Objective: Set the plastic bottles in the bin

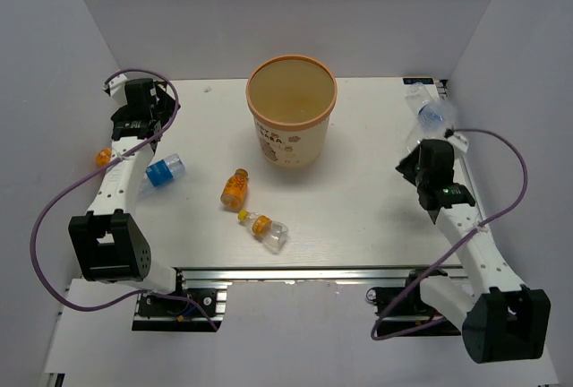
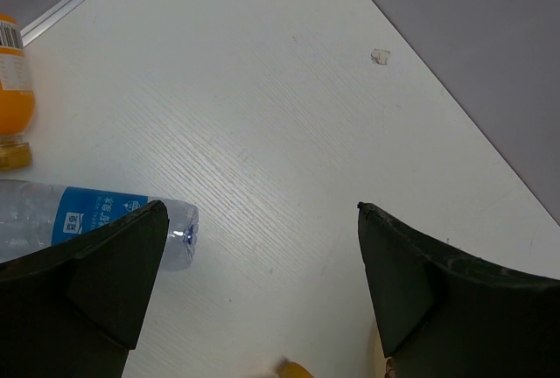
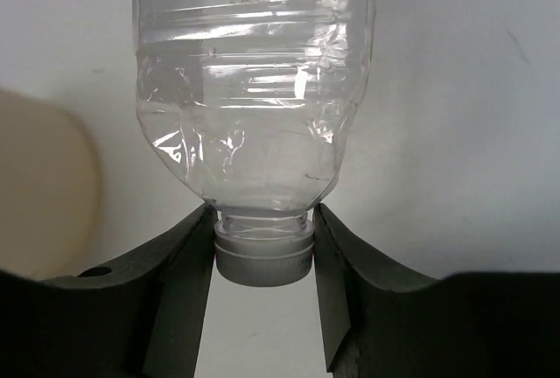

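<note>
The bin [image 1: 291,114], a tan paper bucket with an orange rim, stands upright at the table's far middle. My right gripper [image 3: 264,247] is shut on the grey cap of a ribbed clear bottle [image 3: 254,89]. The overhead view shows that bottle [image 1: 428,111] at the far right, just beyond the right gripper [image 1: 423,139]. My left gripper [image 2: 262,247] is open over bare table at the far left [image 1: 152,109]. A blue-labelled bottle [image 2: 87,220] lies beside its left finger. An orange bottle [image 1: 235,187] and a small orange-capped one [image 1: 266,228] lie in front of the bin.
Another orange bottle [image 1: 104,156] lies at the left edge, beside the left arm; the left wrist view shows it too [image 2: 13,107]. White walls close the table on three sides. A blurred tan shape [image 3: 44,194] fills the left of the right wrist view.
</note>
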